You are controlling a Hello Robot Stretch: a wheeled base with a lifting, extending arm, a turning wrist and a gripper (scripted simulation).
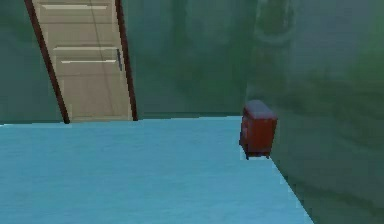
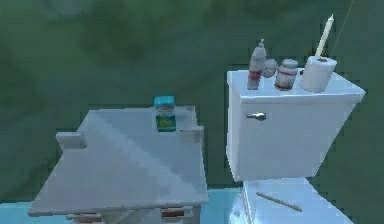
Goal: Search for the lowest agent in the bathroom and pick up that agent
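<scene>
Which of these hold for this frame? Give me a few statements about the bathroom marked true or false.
1. A small red cabinet stands on the floor by the wall at the forward view's right. True.
2. The panelled door stands wide open. False: it sits shut in its dark frame.
3. A white paper roll stands on top of the toilet tank. True.
4. The teal-topped container lies on the floor beside the toilet. False: it stands upright on the grey table, near the table's far edge.
</scene>
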